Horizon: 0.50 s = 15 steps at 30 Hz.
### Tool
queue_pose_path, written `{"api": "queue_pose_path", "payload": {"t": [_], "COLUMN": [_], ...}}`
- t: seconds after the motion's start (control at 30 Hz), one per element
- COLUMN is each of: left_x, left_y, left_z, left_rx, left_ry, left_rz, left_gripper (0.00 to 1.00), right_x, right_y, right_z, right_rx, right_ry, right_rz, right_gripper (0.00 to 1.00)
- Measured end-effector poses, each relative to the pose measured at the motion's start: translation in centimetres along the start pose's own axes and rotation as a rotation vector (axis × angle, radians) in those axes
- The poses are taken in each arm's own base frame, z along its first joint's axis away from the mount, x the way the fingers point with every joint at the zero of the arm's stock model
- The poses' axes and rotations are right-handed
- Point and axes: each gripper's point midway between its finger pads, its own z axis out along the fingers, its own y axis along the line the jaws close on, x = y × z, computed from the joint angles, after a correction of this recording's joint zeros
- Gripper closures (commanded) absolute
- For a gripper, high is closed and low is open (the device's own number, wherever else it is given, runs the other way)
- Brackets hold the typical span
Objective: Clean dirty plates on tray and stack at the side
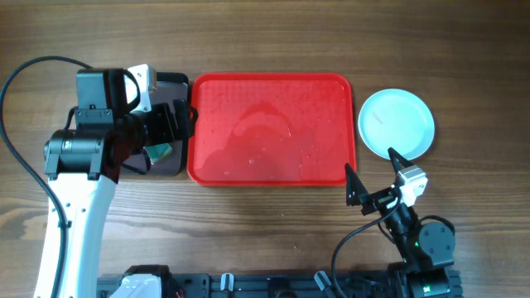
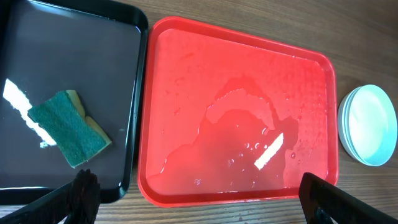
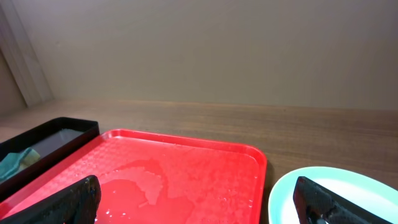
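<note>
Black tray (image 1: 172, 163) mostly under left arm (image 1: 87, 149), plates (image 3: 283, 194) cropped at edge

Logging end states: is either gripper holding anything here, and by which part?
Nothing is held: the left gripper and right gripper are both open and empty.

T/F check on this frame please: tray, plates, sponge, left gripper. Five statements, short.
1. The red tray has no plates on it. True.
2. The plates are stacked on the black tray. False: they sit on the table just past the red tray's end, on the right arm's side.
3. The sponge lies in the black tray. True.
4. The left gripper is holding the sponge. False: it is open and empty, above the black tray.
5. The red tray is dry. False: a pool of water and droplets sit on it.
</note>
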Motion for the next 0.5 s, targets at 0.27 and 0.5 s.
{"api": "queue_pose_path", "payload": {"t": [0.27, 0.5], "left_x": [0.0, 0.0], "left_y": [0.0, 0.0], "left_z": [0.0, 0.0], "left_rx": [0.0, 0.0], "left_ry": [0.0, 0.0], "left_rz": [0.0, 0.0], "left_gripper": [0.0, 0.0], "right_x": [0.01, 0.01], "right_y": [0.0, 0.0], "right_z": [0.0, 0.0], "right_rx": [0.0, 0.0], "right_ry": [0.0, 0.0], "right_rz": [-0.006, -0.006], "right_gripper": [0.0, 0.0]}}
